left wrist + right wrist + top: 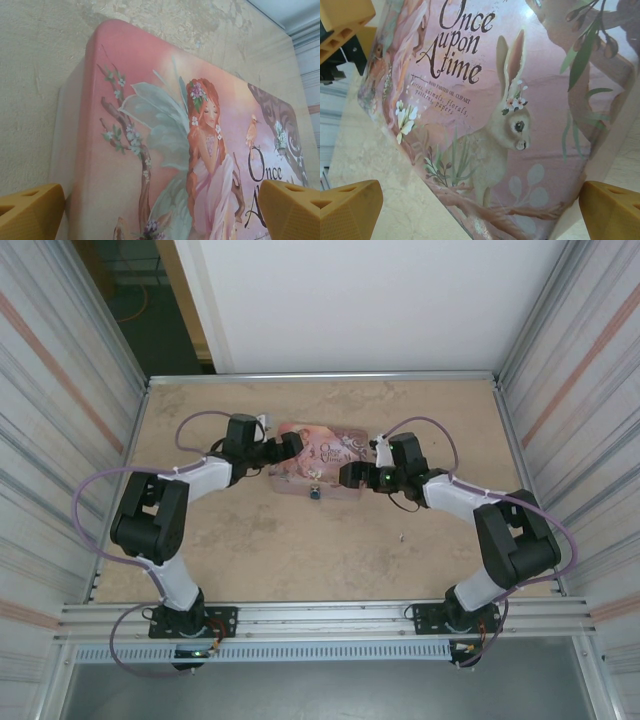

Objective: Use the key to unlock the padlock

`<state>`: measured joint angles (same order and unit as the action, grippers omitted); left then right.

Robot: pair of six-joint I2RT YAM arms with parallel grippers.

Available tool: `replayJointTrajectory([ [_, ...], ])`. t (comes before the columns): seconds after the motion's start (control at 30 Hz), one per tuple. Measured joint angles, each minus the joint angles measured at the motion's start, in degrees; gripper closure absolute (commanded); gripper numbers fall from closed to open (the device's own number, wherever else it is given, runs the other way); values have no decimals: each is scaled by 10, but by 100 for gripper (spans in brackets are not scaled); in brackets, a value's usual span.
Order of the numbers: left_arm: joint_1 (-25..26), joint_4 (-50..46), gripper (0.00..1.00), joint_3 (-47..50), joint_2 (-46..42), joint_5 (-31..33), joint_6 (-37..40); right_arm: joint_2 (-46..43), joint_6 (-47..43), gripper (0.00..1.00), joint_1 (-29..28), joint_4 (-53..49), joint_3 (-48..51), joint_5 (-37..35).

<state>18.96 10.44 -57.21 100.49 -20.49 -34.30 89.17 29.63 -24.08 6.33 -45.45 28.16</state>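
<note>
Padlock (314, 492), small and blue-teal, sits against the near side of the pink tin (322, 453), about midway along it; its shackle is too small to make out from above. A tiny pale sliver that looks like the key (402, 536) lies on the bare table (250, 550), nearer and to the right of the padlock, well apart from it and from both arms. The tin lies flat in the far half of the table, illustrated lid up. The left tool (288, 448) is at the tin's left end with its jaws spread wide; in its wrist view the yellow fingertips (31, 212) stand at the bottom corners with the lid's painted fairy between them. The right tool (349, 475) is at the tin's right end, by its near edge, likewise spread wide, and its yellow fingertips (350, 209) frame the painted rabbit below the words "Once upon A time". Neither tool holds anything; whether a fingertip touches the lid cannot be told.
</note>
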Motion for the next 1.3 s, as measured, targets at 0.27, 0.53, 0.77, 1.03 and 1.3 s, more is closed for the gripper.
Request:
replayJointTrajectory([
  [0.27,-9,-14,1,-8,0,-24,8,-18,-2,1,-7,-20,0,-44],
  [0.53,-25,-51,1,3,-75,-20,33,-107,-22,1,-6,-99,-3,-117],
  [0.77,-31,-77,1,69,-228,-8,47,-176,-24,1,7,-252,-31,-181],
  [1.03,-10,-118,1,177,-379,6,43,-201,-16,6,40,-413,-44,-198],
  [1.3,42,-133,1,273,-468,31,-3,-169,-16,22,47,-479,-30,-194],
])
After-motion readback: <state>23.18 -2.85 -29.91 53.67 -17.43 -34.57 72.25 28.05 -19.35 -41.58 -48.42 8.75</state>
